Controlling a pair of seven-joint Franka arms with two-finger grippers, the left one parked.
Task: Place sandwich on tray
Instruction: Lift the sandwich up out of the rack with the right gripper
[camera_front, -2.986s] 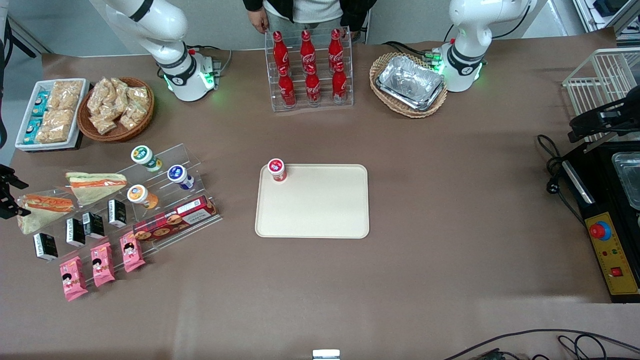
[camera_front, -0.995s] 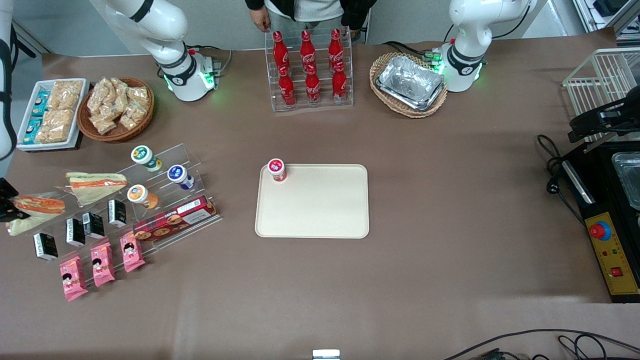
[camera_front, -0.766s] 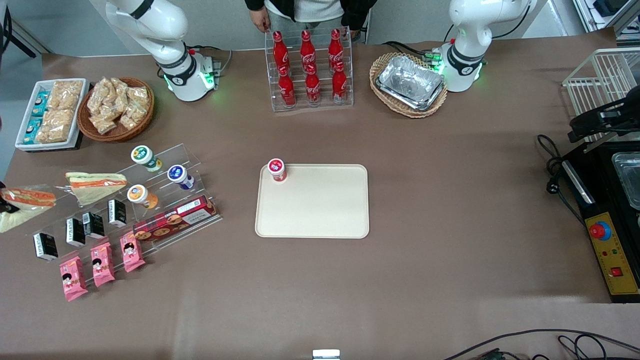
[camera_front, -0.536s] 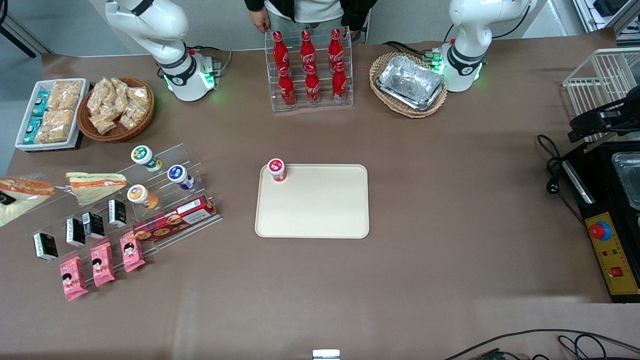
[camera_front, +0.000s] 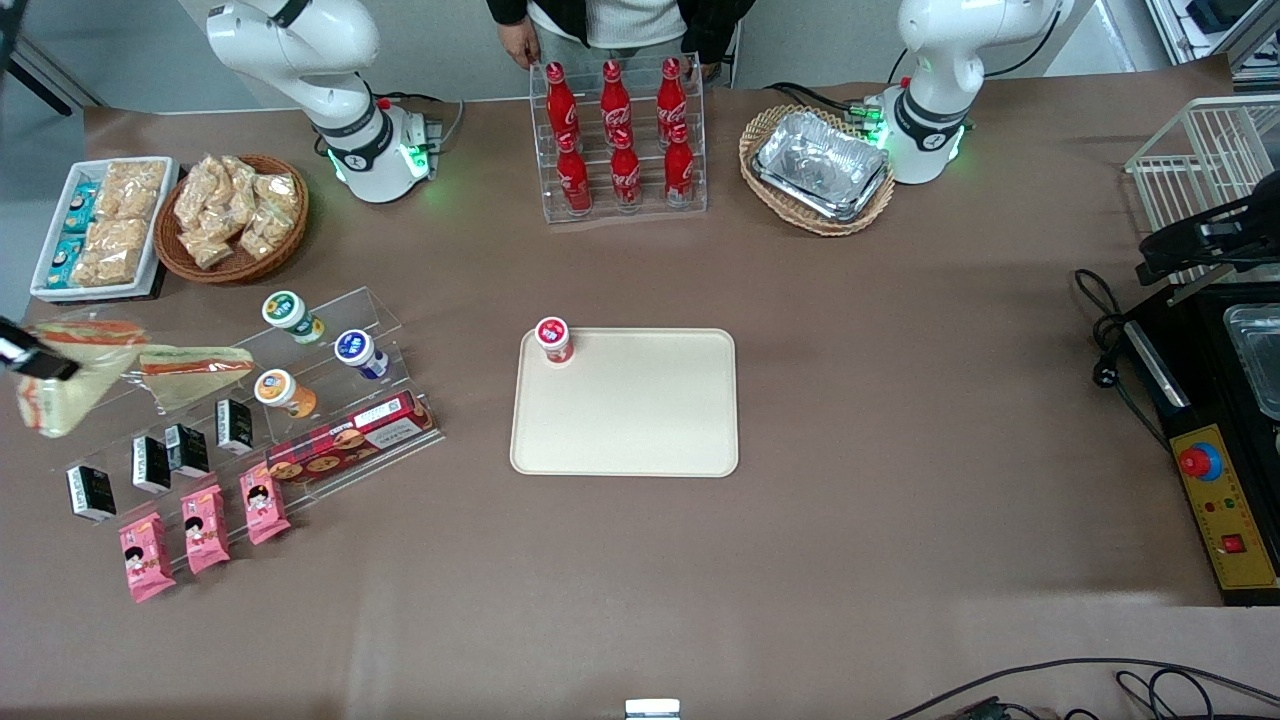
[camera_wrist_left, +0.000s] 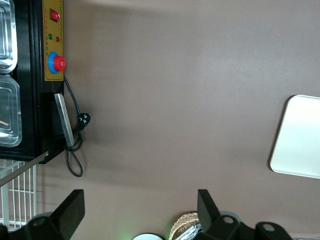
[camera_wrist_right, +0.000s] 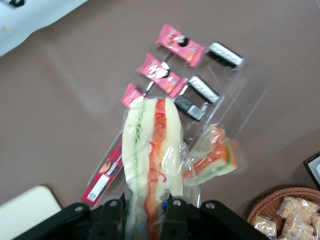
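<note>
Right wrist view shows the gripper (camera_wrist_right: 148, 206) clamped on the sandwich (camera_wrist_right: 150, 160), hanging above the acrylic display rack (camera_wrist_right: 220, 100), well apart from the tray (camera_front: 625, 410). Slippery wrap could let it slide out mid-carry.

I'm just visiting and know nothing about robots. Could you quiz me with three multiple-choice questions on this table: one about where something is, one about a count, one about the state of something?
1. Where is the red-capped cup?
A. in a corner of the tray
B. in the wicker basket
C. on the bare table

2. How many red cola bottles stand in the clear rack?
A. four
B. six
C. eight

3. What is the state of the sandwich?
A. lying on the tray
B. resting on the acrylic shelf
C. held up by the tool

Answers:
1. A, the cup stands on the tray's corner.
2. B, two rows of three.
3. C, the tool's fingers clamp the wrapped wedge above the table, toward the working arm's end.
</note>
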